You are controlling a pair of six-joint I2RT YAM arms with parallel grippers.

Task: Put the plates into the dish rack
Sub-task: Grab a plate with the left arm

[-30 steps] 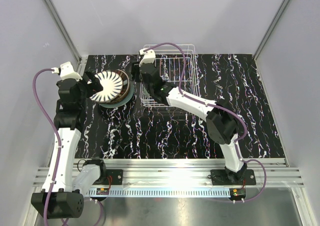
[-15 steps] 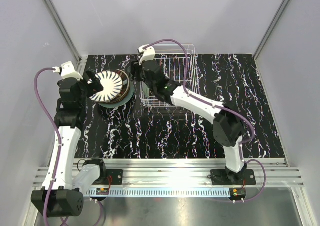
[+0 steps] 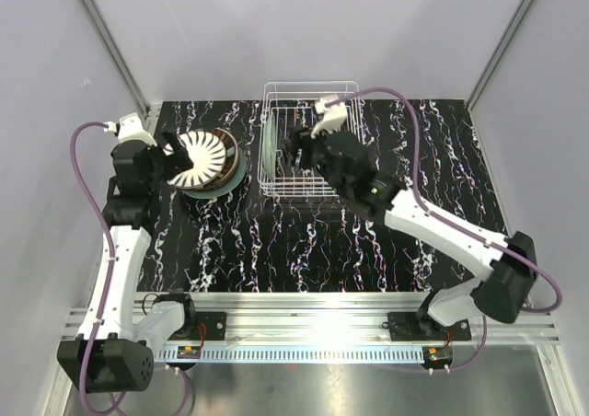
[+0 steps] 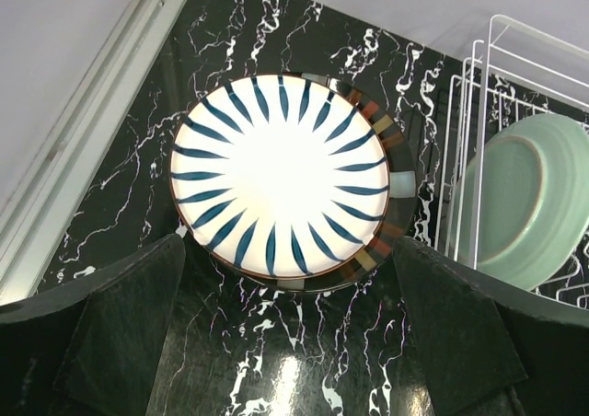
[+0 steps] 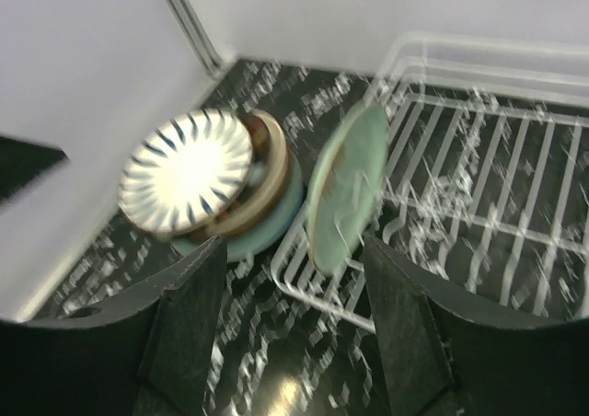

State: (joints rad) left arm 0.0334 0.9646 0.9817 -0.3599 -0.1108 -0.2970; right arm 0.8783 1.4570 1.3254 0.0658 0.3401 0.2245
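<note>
One pale green plate [image 3: 268,154] stood on edge in the 9 o'clock end of the white wire dish rack [image 3: 311,88], leaning lightly against the wires. The right gripper [image 5: 294,329] hung just beside it on the 3 o'clock side, over the rack, its fingers apart and empty, touching nothing.

At 9 o'clock from the rack, a stack of plates [image 3: 207,167] sat on the black marbled table [image 3: 368,241]. The top plate [image 4: 281,177] was white with dark blue rays. The left gripper [image 4: 290,338] hovered above the stack's 9 o'clock edge, its fingers spread wide and holding nothing.

Loading looked barely begun: one plate was racked and the stack waited. The next move probably called for pinching the striped plate's rim and carrying it to the slot beside the green one.

No brand, label or writing could be read.
</note>
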